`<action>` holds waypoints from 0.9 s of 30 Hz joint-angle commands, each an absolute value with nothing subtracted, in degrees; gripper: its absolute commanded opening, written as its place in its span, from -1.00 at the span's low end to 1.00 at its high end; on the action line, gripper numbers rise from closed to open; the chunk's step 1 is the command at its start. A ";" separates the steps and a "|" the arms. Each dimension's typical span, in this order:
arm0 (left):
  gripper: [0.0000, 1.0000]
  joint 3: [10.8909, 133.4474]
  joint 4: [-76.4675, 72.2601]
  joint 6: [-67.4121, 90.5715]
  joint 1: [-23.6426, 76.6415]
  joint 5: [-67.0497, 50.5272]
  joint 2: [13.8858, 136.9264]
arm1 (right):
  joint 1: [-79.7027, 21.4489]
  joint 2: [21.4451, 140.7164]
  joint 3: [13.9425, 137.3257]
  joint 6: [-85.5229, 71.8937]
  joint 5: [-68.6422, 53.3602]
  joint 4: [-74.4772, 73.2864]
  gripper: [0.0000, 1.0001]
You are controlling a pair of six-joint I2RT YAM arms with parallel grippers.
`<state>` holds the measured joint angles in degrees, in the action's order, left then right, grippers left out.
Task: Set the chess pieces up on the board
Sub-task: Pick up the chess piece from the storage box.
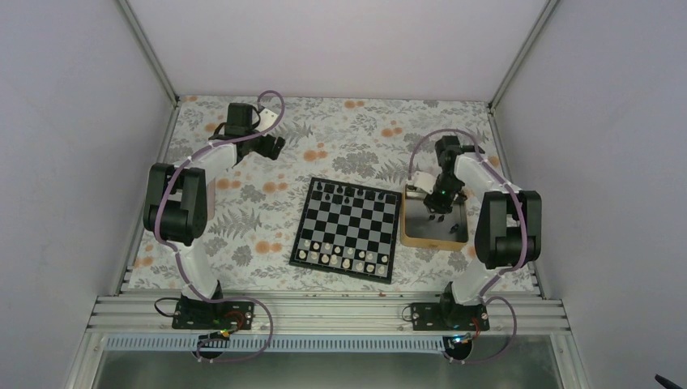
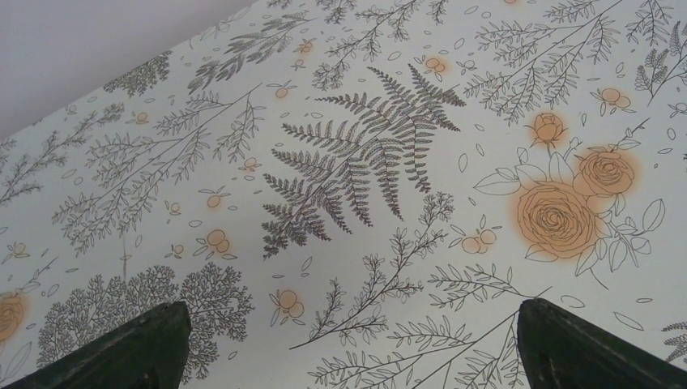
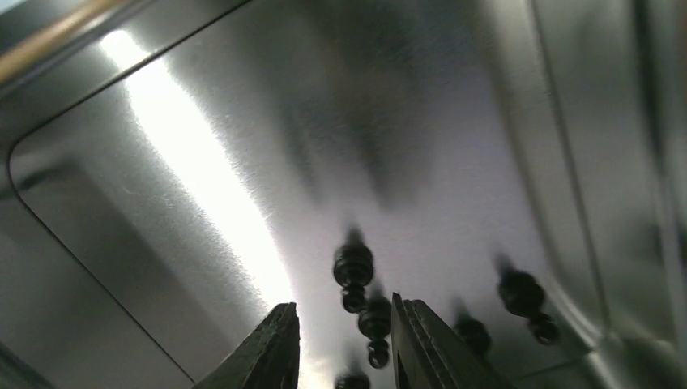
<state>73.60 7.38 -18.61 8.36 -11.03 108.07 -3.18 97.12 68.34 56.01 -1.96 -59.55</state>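
Observation:
The board lies mid-table with a few black chess pieces on its far row and white ones along its near rows. My right gripper hangs low in the tan-rimmed tray. In the right wrist view, several black chess pieces lie on the tray's grey floor. One piece lies between my right gripper's open jaws, close to the right finger; another lies just beyond the tips. My left gripper hovers open at the far left, and between its fingertips shows only tablecloth.
Two more black pieces lie right of the jaws near the tray's corner. The tray sits against the board's right edge. White pieces fill the board's near rows. The floral cloth covers the table, with walls close on three sides.

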 commanded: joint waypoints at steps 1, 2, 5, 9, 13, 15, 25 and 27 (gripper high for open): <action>1.00 75.63 7.58 -18.19 8.15 -11.98 108.76 | -3.02 96.68 64.42 54.32 -0.21 -54.66 -0.35; 1.00 75.87 7.90 -18.25 8.17 -12.03 108.87 | -3.03 96.61 63.82 54.21 -0.27 -54.15 -0.35; 1.00 75.94 8.13 -18.36 8.35 -11.89 108.75 | -3.07 96.21 62.65 54.32 -0.98 -53.49 -0.35; 1.00 75.86 8.17 -18.37 8.44 -11.54 108.57 | -3.03 95.80 61.22 54.31 0.39 -52.04 -0.36; 1.00 75.85 8.26 -18.37 8.43 -11.56 108.54 | -2.99 96.29 59.94 53.78 2.11 -50.62 -0.36; 1.00 75.78 8.26 -18.37 8.52 -11.51 108.34 | -3.00 96.48 59.58 53.62 2.62 -50.14 -0.37; 1.00 75.43 7.98 -18.44 8.53 -11.51 108.20 | -3.22 95.84 62.91 53.29 2.94 -52.31 -0.89; 1.00 75.33 7.91 -18.46 8.53 -11.51 108.20 | -3.76 95.80 64.81 53.10 3.55 -53.84 -0.91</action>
